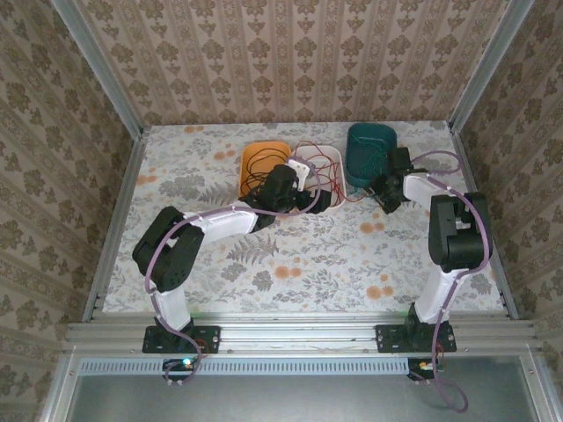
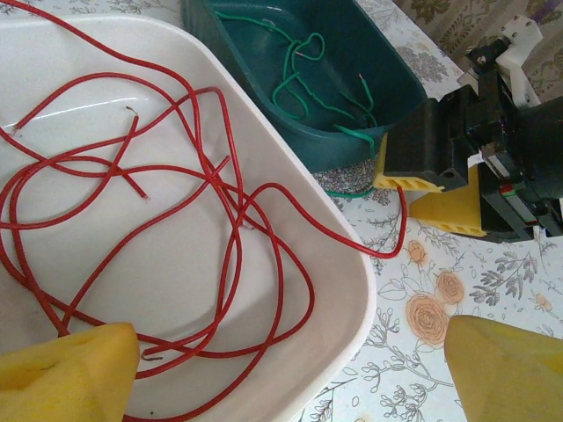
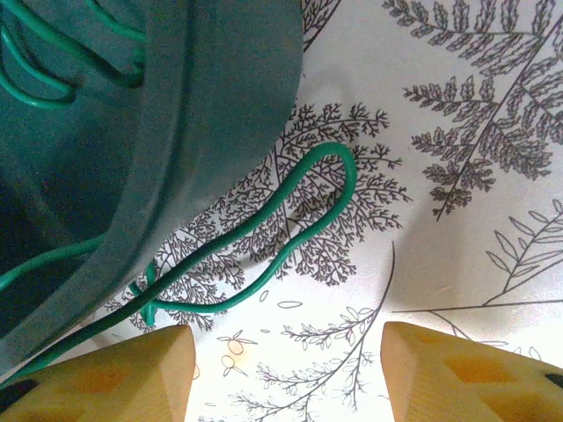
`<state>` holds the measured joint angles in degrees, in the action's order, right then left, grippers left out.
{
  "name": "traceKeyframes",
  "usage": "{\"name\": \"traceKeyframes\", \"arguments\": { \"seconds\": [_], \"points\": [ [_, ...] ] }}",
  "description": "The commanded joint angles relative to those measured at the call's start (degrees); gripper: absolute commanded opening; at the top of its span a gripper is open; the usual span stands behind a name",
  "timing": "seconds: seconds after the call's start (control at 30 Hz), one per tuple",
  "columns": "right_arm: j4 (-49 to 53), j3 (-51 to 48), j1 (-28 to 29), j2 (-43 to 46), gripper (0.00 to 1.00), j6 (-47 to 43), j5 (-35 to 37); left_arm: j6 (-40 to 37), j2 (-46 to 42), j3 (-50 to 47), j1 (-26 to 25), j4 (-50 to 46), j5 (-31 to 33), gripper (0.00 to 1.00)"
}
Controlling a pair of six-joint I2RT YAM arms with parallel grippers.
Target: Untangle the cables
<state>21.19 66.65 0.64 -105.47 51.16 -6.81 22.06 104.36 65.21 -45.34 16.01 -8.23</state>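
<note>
Top external view showed the orange tray (image 1: 259,154), white tray (image 1: 327,158) and teal tray (image 1: 369,141) side by side at the far edge of the table (image 1: 299,264), with open floral cloth from them to the arm bases. Red cable (image 2: 220,176) lay looped in the white tray, one strand over its rim. Green cable (image 3: 334,176) lay in the teal tray (one loop draped outside). Left gripper (image 2: 281,378) straddled the white rim, fingers wide apart. Right gripper (image 3: 286,378) hovered near that loop, fingers apart, gripping nothing. Damask wallpaper (image 1: 290,53) enclosed the table.

Beside the deep teal plastic tray (image 3: 220,105) we are finding bare patterned tabletop (image 3: 475,220), a thin green wire loop (image 3: 339,215) intruding.
</note>
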Motion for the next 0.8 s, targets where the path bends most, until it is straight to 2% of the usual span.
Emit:
{"name": "traceKeyframes", "arguments": {
  "seconds": [0.0,0.13,0.27,0.4,0.53,0.63,0.77],
  "points": [
    [0.96,-3.38,-0.03,6.07,0.58,-1.16,1.04,-0.43,-1.33,2.05,-0.06,-0.61,-1.62,0.91],
    [4.00,-6.81,-1.06,14.71,0.58,-2.84,1.64,-1.77,1.21,6.60,-0.35,-2.47,-4.66,0.91],
    [6.76,-9.10,-3.27,21.29,0.61,-2.61,2.45,-6.60,7.81,17.69,-2.45,-10.03,-9.28,0.90],
    [6.18,-10.75,-8.73,23.78,0.61,0.85,-3.57,-11.95,16.76,30.72,-5.31,-18.88,-14.68,0.90],
    [7.54,-9.52,-10.14,24.74,0.61,-0.39,-3.31,-15.94,26.07,43.00,-7.31,-27.21,-17.80,0.85],
    [6.71,-10.12,-12.58,24.79,0.61,0.50,-6.62,-18.74,32.00,51.28,-8.44,-33.55,-17.67,0.83],
    [3.97,-13.04,-17.89,24.74,0.59,2.80,-13.41,-19.61,35.54,54.51,-9.08,-32.89,-12.98,0.83]
  ]
}}
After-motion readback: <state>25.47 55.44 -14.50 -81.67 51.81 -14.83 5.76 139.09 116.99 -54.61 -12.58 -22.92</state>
